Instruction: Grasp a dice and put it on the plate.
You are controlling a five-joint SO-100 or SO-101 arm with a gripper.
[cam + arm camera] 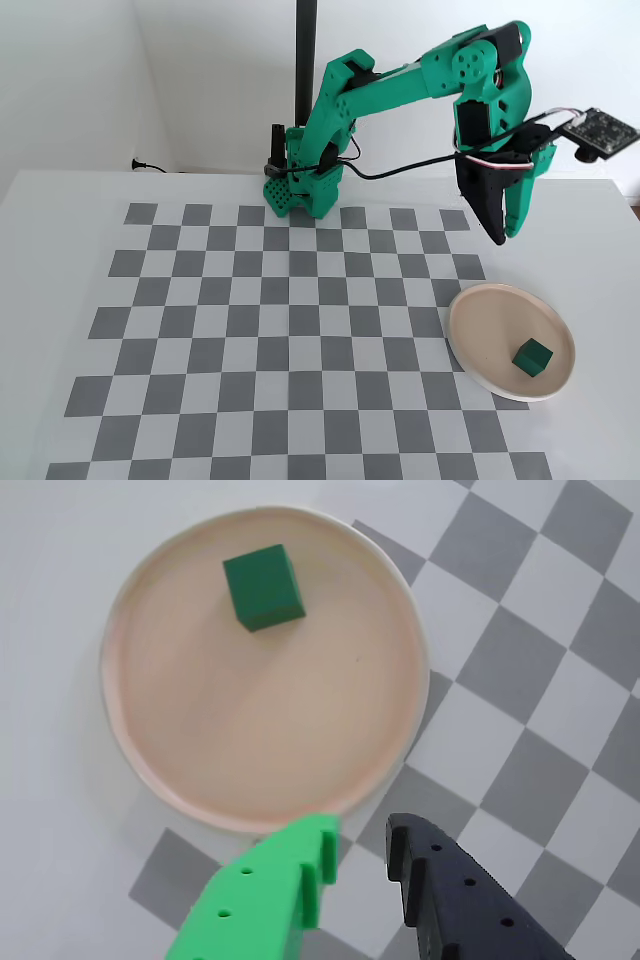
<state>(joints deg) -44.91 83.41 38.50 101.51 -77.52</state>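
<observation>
Green dice (pixel 264 586) on plate (pixel 200 730)

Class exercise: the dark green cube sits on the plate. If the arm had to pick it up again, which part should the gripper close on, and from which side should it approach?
Probably from straight above, closing on two opposite side faces of the dice. It rests flat on the plate, away from the rim, with nothing beside it. In the wrist view its edges lie slightly rotated, so the gripper should turn to match those faces.
</observation>
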